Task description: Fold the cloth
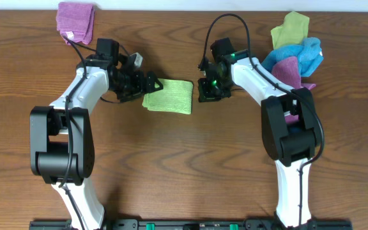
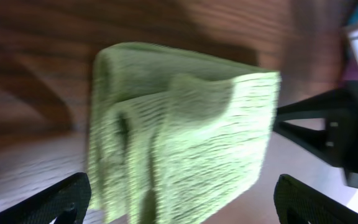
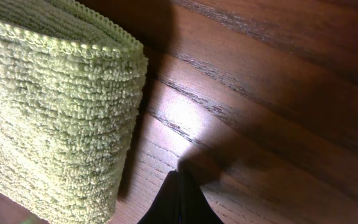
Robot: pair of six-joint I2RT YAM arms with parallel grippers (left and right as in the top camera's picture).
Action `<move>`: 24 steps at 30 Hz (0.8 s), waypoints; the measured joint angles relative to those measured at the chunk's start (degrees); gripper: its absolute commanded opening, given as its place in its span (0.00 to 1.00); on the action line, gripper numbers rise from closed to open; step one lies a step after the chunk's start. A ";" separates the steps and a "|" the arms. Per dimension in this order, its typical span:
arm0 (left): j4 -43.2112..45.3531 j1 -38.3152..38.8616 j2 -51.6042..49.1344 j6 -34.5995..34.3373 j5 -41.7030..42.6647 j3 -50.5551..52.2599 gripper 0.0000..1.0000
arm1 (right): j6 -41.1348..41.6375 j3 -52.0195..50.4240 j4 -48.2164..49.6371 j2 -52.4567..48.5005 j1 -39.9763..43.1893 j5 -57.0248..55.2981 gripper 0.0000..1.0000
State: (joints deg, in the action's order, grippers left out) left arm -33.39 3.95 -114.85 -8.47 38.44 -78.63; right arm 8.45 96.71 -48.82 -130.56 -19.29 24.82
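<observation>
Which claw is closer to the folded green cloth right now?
Left. The left claw sits at the left edge of the green cloth; the right claw stands just off its right edge, bare wood between.

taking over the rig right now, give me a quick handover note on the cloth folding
Left gripper: open, fingers wide apart at the green cloth's left edge, holding nothing.
Right gripper: shut and empty, tip over the table just off the cloth's right edge.
Green cloth: mid-table, folded into a small layered rectangle.
Folded purple cloth is at the far left corner, and the pile of loose cloths is at the far right.
Done: green cloth looks folded, top layer slightly uneven.
Left: probably clear both arms; the pile may come next.
</observation>
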 measured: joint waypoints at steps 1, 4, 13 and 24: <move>-0.28 0.00 0.00 0.20 -1.20 0.00 0.95 | -0.02 0.00 0.00 -0.02 0.00 0.00 0.01; -0.66 0.00 0.00 0.85 -4.02 0.00 0.95 | -0.02 0.00 -0.02 0.00 0.00 0.00 0.01; -0.66 0.00 -0.48 1.27 -6.08 0.00 0.95 | -0.15 0.00 -0.11 0.00 0.00 0.00 0.02; 0.92 0.00 -3.48 1.25 -2.56 0.07 0.95 | -0.20 0.00 -0.15 0.00 0.00 0.00 0.01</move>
State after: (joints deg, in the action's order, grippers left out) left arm -32.47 3.95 -118.32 -7.22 35.88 -78.56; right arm 8.25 96.71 -48.97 -130.56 -19.29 24.82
